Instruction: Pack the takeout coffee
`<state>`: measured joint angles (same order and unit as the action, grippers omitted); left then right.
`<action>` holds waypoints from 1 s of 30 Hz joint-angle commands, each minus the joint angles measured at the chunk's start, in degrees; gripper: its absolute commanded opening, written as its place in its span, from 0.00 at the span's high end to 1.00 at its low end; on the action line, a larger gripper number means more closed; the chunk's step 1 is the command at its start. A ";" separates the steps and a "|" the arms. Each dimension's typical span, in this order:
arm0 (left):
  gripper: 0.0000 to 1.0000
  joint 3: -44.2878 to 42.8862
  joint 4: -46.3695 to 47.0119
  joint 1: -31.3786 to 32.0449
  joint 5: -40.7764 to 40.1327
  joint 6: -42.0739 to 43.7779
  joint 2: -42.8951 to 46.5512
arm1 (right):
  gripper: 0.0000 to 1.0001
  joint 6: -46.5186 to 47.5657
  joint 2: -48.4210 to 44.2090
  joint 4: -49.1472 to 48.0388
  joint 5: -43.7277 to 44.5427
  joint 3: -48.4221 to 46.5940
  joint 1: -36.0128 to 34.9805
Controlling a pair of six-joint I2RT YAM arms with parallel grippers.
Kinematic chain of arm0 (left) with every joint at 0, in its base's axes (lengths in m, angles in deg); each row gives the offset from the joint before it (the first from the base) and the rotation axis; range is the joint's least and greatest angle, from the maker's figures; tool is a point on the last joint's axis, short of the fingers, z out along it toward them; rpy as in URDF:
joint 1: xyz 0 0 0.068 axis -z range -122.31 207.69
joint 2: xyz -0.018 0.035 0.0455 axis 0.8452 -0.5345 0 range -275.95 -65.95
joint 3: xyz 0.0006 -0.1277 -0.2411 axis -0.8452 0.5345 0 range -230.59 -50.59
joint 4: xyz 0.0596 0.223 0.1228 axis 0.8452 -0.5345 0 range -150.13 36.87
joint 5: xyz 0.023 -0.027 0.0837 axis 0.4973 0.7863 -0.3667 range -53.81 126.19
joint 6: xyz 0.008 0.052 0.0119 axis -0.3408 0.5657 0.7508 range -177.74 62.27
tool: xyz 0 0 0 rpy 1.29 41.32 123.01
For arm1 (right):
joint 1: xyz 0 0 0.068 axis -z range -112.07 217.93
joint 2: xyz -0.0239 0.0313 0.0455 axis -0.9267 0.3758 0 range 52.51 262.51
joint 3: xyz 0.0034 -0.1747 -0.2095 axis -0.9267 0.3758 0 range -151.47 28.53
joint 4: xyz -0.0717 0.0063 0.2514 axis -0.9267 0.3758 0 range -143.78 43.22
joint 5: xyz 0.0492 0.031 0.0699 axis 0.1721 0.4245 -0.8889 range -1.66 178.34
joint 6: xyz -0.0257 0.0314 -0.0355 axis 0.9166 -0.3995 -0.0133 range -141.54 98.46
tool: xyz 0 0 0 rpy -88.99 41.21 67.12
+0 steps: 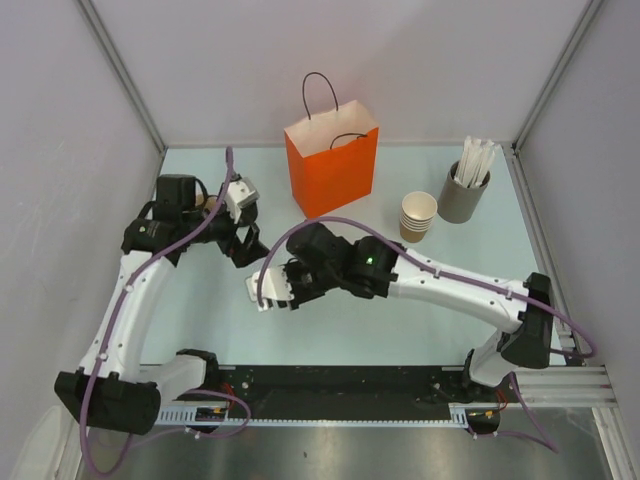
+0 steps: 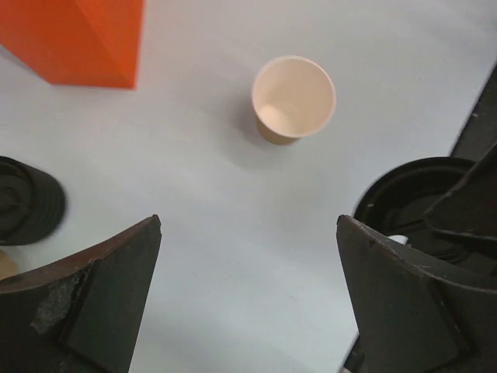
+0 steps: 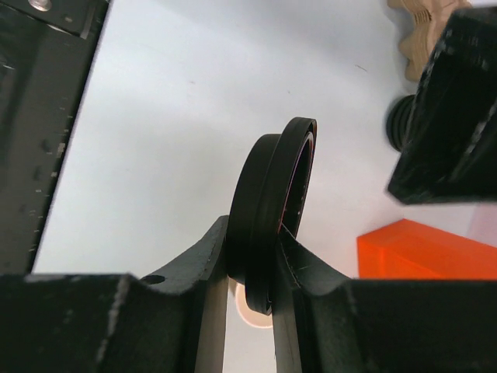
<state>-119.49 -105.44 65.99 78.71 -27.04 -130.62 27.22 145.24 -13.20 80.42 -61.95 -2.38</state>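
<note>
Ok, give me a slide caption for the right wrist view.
Right gripper pinches the black lid on edge above the pale table, orange bag at lower right.

Blocked right of the orange bag by a stack of cups and a grey cylinder just beside it; bare surface farther forward and right of the bag, open for passing. Crowded directly in front of the bag: left fingers spread above the cup, right fingers clamped on the lid close by, a stack of black lids near too.
</note>
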 commanded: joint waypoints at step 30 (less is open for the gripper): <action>0.01 -10.38 -21.17 12.09 21.91 29.87 -6.27 | 0.77 -12.53 -2.99 5.22 -38.75 3.64 21.70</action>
<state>-131.23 -129.44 75.62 101.18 6.78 -138.27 16.97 141.77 -5.40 43.83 -57.60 18.61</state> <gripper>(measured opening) 0.994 0.276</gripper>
